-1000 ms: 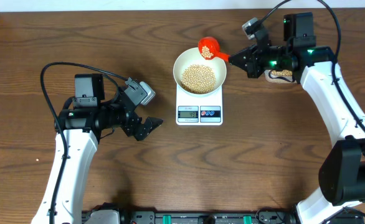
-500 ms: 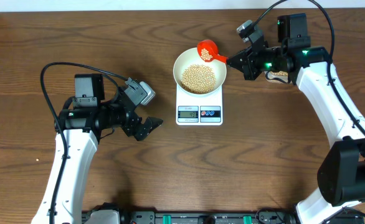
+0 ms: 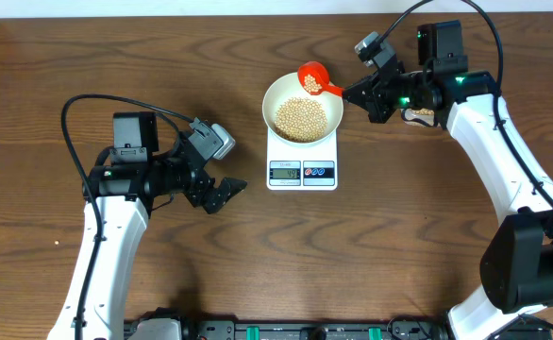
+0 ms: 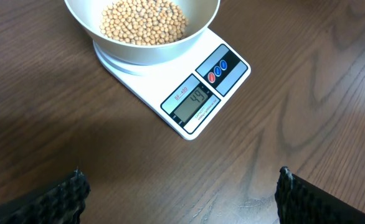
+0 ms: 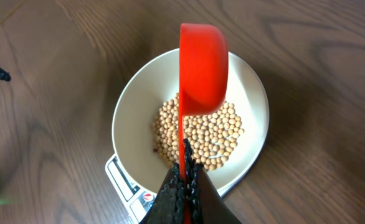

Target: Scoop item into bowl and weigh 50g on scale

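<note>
A dark wood-grain table fills the overhead view, and we see the two white arms reaching in from its near edge.

The left arm lies over the left half of the table. The left gripper hangs to the left of the scale and nearer than it, apart from it. Its jaws stand wide and hold nothing. In the left wrist view its two dark fingertips sit at opposite lower corners with bare wood between them.

The right arm bends toward the far centre. The right gripper is clamped tight on the handle of a red scoop.

The scale sits at mid-table with its display and buttons on the near edge.

The bowl rests on the scale's platform, covering its far part.

We place the scoop's cup over the bowl's far-right rim. In the right wrist view it hangs above the bowl with its red underside toward the camera.

The beans lie heaped in the bottom of the bowl, and a few show in the scoop's cup. More beans show just behind the right wrist, their container mostly hidden.

The display reads 49.
</note>
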Action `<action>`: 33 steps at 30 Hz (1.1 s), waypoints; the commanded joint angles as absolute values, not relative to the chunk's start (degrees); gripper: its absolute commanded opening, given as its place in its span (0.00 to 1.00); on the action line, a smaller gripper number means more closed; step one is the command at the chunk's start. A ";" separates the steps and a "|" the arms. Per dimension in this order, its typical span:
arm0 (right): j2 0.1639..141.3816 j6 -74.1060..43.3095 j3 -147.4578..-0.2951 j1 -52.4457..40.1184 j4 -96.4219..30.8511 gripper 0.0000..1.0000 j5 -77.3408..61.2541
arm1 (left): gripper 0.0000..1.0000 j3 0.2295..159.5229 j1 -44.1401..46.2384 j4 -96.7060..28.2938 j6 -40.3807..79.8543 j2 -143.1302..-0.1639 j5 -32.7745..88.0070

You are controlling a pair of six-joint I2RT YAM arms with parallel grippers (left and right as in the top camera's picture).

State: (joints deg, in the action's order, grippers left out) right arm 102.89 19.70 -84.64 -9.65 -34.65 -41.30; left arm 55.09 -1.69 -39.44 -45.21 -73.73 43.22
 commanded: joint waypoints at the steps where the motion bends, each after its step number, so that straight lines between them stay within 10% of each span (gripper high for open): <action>1: 101.47 21.06 -85.52 -9.91 -34.59 0.01 -39.88 | 0.98 54.98 -1.52 -39.62 -45.19 -73.65 44.14; 33: 101.45 23.03 -85.56 -10.66 -35.55 0.01 -39.44 | 0.98 54.98 -1.52 -39.62 -45.19 -73.65 44.14</action>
